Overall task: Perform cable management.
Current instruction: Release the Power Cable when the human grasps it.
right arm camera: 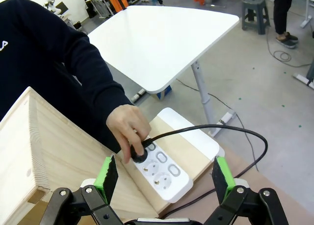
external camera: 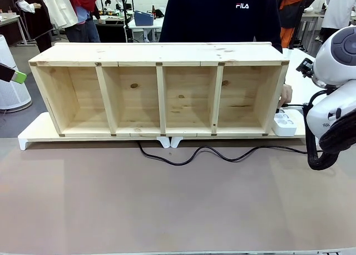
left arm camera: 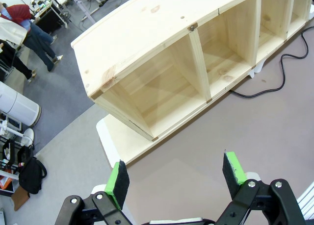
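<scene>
- Front view: the cable (external camera: 192, 156) lies loose on the brown table (external camera: 167, 210) just in front of the shelf (external camera: 161, 94); it comes out from under the shelf near the middle, dips in a shallow wave and runs right toward the power strip (external camera: 285, 123) at the shelf's right end; its long axis runs left to right along the shelf front; nothing is bundled or routed, so I judge the tidying barely begun; the right arm (external camera: 334, 99) stands at the right edge, its pincer's state not told here.
- Left wrist view: the left gripper (left arm camera: 176, 176) hangs over the table before the shelf's left end, fingers wide apart and empty; the cable (left arm camera: 274, 80) curves far off at the upper right, well apart from it.
- Right wrist view: the right gripper (right arm camera: 164, 173) hovers above the strip (right arm camera: 164, 173), fingers spread and empty; the person's hand (right arm camera: 128, 132) holds the plug (right arm camera: 138, 157) at a socket, whether pushing in or pulling out I cannot tell; from the plug the cable (right arm camera: 211, 129) arcs away right, then bends back down toward the table.
</scene>
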Robot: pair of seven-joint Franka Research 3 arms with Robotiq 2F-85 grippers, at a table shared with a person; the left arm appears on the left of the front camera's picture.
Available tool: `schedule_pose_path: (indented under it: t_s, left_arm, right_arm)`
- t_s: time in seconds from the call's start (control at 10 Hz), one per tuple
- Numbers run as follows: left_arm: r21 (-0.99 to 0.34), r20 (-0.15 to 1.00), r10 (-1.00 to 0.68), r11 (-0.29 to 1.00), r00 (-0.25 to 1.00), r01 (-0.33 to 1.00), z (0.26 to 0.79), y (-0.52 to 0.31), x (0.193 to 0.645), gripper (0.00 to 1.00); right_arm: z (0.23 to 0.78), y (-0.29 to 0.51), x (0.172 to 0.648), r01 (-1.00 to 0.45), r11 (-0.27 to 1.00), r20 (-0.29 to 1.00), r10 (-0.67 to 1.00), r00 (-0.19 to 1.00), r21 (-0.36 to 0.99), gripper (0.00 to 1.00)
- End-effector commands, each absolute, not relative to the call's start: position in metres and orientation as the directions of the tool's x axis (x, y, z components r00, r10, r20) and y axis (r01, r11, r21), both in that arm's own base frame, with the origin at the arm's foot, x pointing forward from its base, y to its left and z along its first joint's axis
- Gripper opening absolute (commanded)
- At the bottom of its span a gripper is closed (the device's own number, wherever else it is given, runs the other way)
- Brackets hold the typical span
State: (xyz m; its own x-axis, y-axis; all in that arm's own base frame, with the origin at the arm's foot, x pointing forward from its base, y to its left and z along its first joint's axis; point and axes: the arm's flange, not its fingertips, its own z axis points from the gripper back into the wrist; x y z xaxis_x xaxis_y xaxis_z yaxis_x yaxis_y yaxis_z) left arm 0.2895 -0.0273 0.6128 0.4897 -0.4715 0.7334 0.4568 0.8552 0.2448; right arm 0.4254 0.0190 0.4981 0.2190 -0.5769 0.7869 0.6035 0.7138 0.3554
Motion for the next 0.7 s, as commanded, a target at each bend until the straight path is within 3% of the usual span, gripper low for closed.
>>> schedule_pose_path:
  t_s: [0.0,0.6]
  left_arm:
    - [0.246,0.741,-0.467,0.857,0.482,0.452,0.613,-0.0272,0.2921,1.0]
    - [0.246,0.741,-0.467,0.857,0.482,0.452,0.613,-0.0272,0.2921,1.0]
  right_arm:
    - [0.497,0.018,0.426,0.605,0.714,0.784,-0.578,0.225,0.352,1.0]
    - [0.497,0.018,0.426,0.605,0.714,0.784,-0.578,0.225,0.352,1.0]
